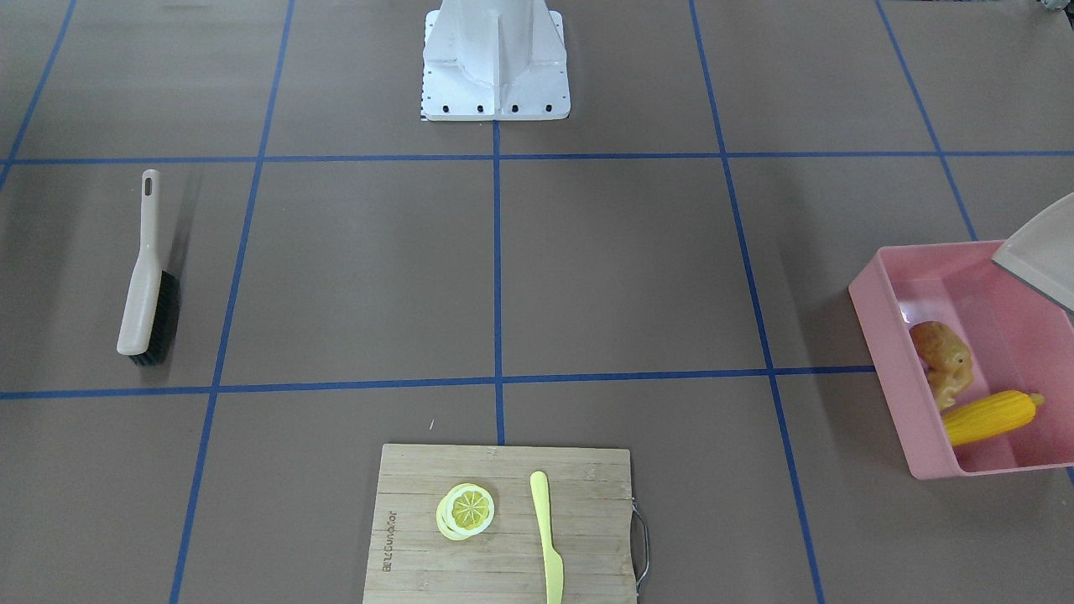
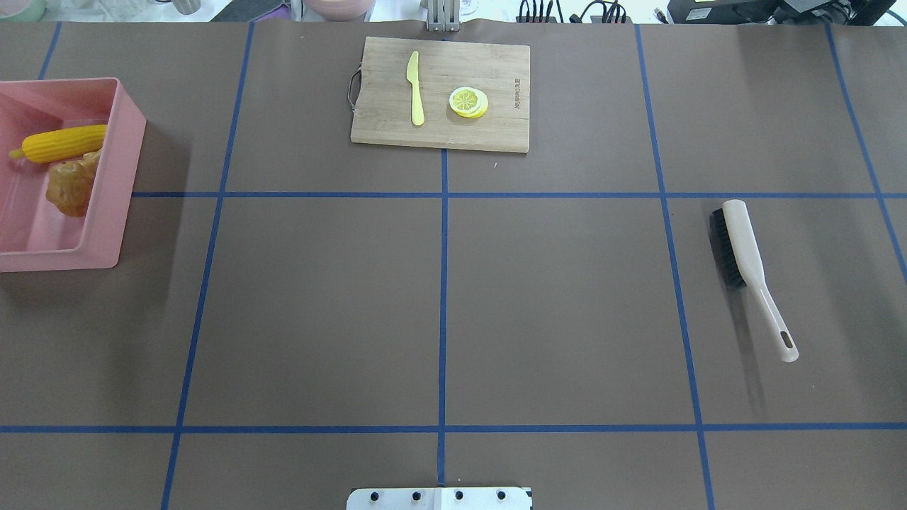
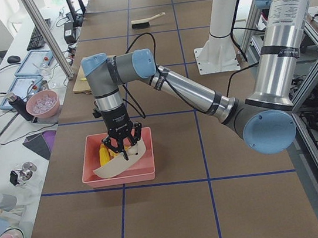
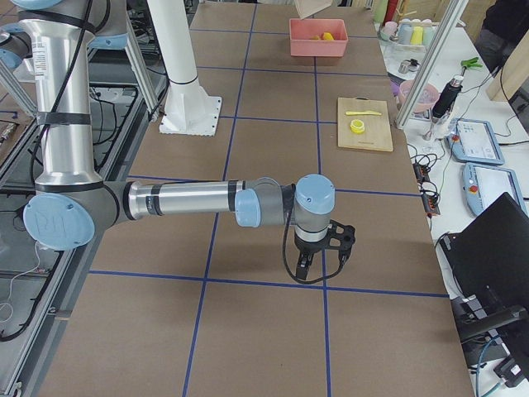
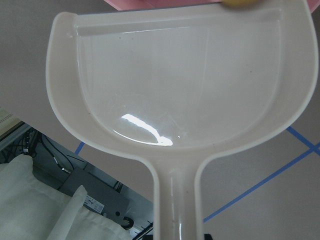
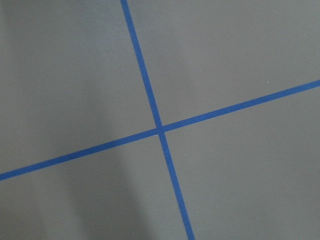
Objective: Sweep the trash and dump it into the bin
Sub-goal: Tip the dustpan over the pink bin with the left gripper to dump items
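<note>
Hanging above the pink bin [image 1: 898, 377] at the tabletop's [image 2: 553, 304] far left end, the beige dustpan [image 3: 121, 166] is tipped with its open lip down into the tub. That pose suits pouring, since anything in the pan would slide into the tub. The left wrist view shows the pan's scoop bare and glossy, with its handle running back toward the camera. The left end effector [image 3: 124, 143] carries the pan by that handle. It shows only in the side view, with its fingers closed on the handle.

All three pieces of trash lie inside the bin: the corn cob [image 1: 990, 418] against one end wall, the ginger root [image 1: 956, 377] just beside it, and the potato [image 1: 930, 340] touching the ginger. The dump looks complete, and parking the pan seems to be what remains.

Across the tabletop, the hand brush [image 1: 147, 294] lies flat on its side, well apart from everything. The right end effector [image 4: 318, 256] hovers low over bare paper near a tape crossing, out of the way. It is open and empty. The lemon slice [image 1: 466, 510] and plastic knife [image 1: 547, 537] sit on the bamboo cutting board [image 1: 419, 537], not among the trash.
</note>
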Robot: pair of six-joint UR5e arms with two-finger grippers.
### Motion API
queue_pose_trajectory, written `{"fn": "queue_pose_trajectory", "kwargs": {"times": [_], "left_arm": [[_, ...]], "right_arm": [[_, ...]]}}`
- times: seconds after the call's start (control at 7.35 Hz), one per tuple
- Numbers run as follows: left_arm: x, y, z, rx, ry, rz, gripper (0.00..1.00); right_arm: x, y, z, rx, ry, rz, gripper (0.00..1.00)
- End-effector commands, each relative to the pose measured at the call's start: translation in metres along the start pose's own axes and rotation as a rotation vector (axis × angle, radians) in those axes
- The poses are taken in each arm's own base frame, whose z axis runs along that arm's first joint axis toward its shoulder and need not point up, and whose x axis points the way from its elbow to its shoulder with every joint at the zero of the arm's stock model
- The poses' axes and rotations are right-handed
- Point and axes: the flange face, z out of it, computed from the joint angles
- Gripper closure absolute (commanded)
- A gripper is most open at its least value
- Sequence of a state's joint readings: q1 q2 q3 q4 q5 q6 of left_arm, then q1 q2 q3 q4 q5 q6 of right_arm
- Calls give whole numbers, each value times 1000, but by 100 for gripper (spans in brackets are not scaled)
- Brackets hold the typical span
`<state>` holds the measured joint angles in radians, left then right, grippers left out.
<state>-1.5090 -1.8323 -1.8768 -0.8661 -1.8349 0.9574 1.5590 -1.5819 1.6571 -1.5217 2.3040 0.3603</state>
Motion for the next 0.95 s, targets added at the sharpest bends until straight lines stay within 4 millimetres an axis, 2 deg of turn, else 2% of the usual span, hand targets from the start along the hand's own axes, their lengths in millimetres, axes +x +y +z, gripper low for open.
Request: {"fn": "queue_pose_trajectory", "kwargs": {"times": [0.0,0.14,0.41,0.54,0.68,0.82], "left_arm": [[5,-3,-20,39,-32,19,97],[12,-7,-27,117,-38,34,97],[19,-24,-23,334,-20,75,96],[25,-38,-33,442,-42,135,96],[33,-57,-42,513,-83,209,96],[54,-97,-51,558,-131,320,96]], "right_arm": [[5,4,2,25,-3,-19,0],[-2,2,-2,28,-12,-23,0],[-5,2,-2,24,-18,-18,0],[-6,4,-1,-13,-31,12,0],[-10,3,-4,-28,-42,40,0],[-6,6,-1,-39,-42,69,0]]}}
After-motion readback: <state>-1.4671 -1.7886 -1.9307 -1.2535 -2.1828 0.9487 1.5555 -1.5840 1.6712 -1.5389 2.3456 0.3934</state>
